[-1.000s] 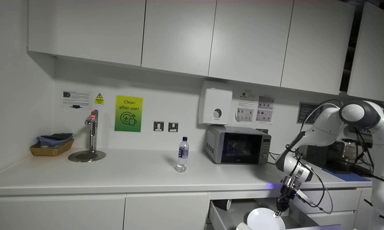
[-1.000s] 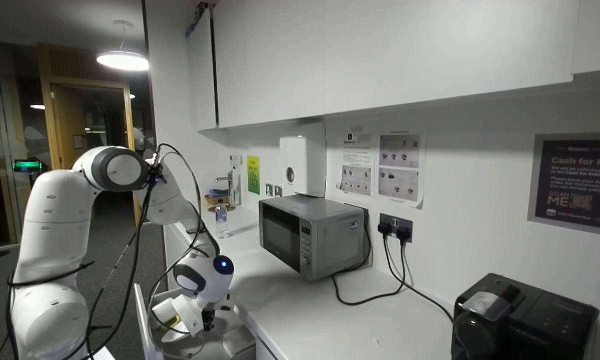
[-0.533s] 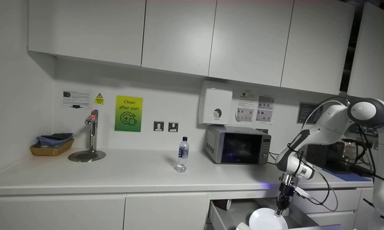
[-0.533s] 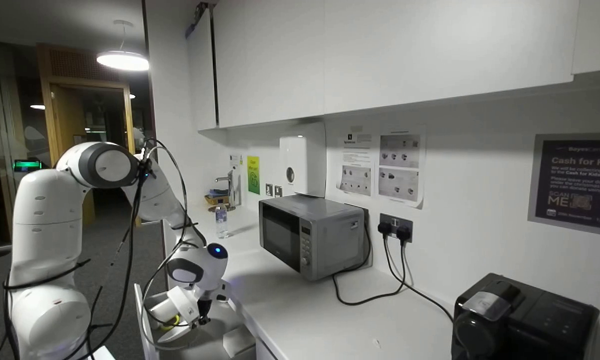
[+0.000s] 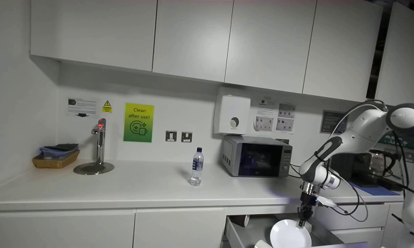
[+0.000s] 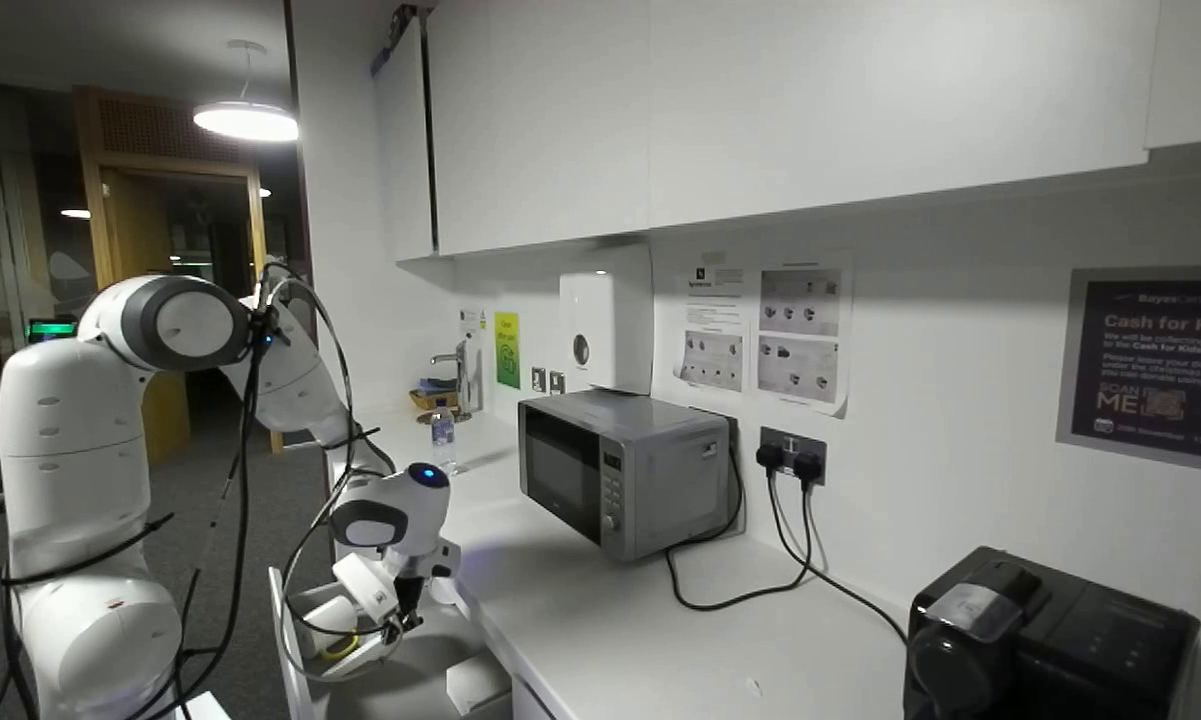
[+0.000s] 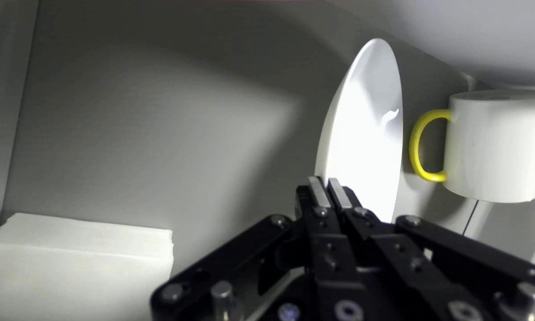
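Observation:
My black gripper (image 7: pixel 328 180) is shut on the rim of a white plate (image 7: pixel 367 133) in the wrist view. In both exterior views the gripper (image 5: pixel 301 224) (image 6: pixel 407 625) points down into the open drawer (image 5: pixel 252 231). The plate (image 5: pixel 290 235) (image 6: pixel 362 655) hangs tilted from the fingertips, over the grey drawer floor. Whether its lower edge touches the floor cannot be told. A white mug with a yellow handle (image 7: pixel 499 147) lies just right of the plate in the wrist view. A white stack of paper (image 7: pixel 80 272) lies at lower left there.
A dark mug (image 5: pixel 240 220) lies in the drawer's back corner. On the counter (image 5: pixel 141 186) above stand a microwave (image 5: pixel 258 156), a water bottle (image 5: pixel 197 168), a tap (image 5: pixel 100 141) and a basket (image 5: pixel 55 161). A black coffee machine (image 6: pixel 1050 640) stands near the wall sockets.
The gripper and plate have risen a little together. The arm's elbow has drawn back. The drawer and the other things have not moved.

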